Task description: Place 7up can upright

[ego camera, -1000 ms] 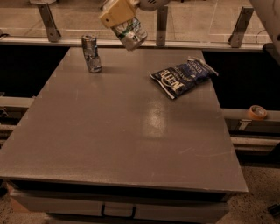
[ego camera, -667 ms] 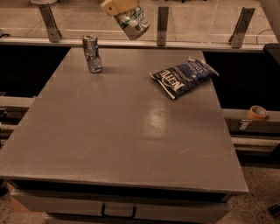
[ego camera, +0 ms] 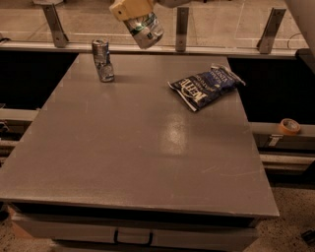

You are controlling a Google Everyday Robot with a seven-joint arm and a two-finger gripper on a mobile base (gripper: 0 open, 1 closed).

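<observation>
One gripper clasps the tilted 7up can aloft

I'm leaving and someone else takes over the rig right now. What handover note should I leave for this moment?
Hand: at the top of the view, above the table's far edge, shut on the 7up can.
7up can: in the air, tilted, not touching the table.
Also there: crushed can standing far left, chip bag far right.
Done: can is grasped and lifted.
Left: lower it onto a bare spot, set it upright, release.
</observation>
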